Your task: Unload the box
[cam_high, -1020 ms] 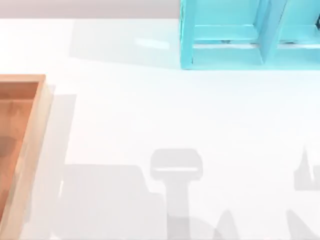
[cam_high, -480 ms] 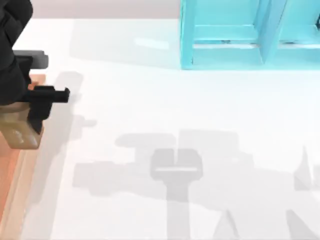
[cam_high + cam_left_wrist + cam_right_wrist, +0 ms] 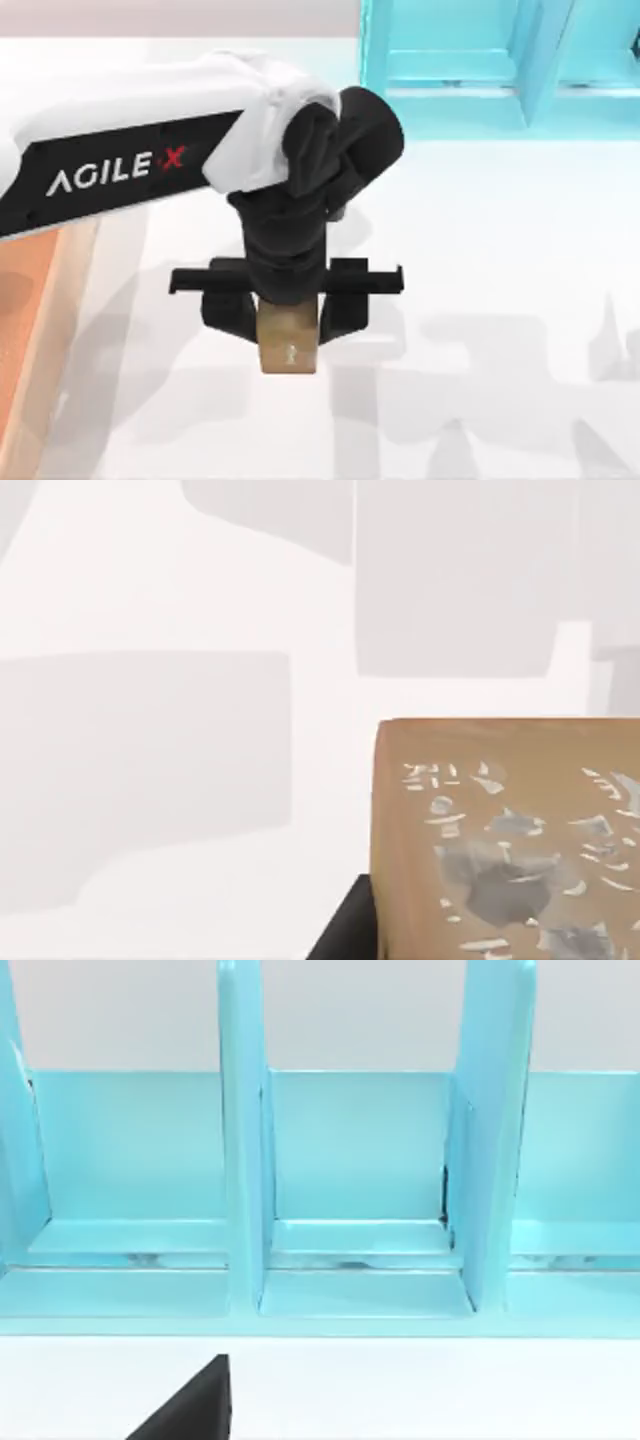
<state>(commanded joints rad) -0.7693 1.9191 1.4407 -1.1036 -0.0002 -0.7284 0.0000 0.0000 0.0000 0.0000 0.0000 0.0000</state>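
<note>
the white table (image 3: 520,300) carries a turquoise shelf unit (image 3: 500,70) at its far right and the large shallow wooden box (image 3: 35,330) — orange-brown inside, tan-rimmed — at its left edge. over the table's middle, the left gripper (image 3: 287,318) is clamped on a small tan cube (image 3: 289,348) with a white mark. the right gripper's jaws — cannot tell.

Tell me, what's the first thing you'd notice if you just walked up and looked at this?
The big white and black left arm reaching in from the top view's left, across the middle of the table. Its left gripper is shut on a small tan cube with a tiny white mark. Next you'd spot the turquoise shelf unit at the far right, and the rim of the wooden box at the left edge.
</note>
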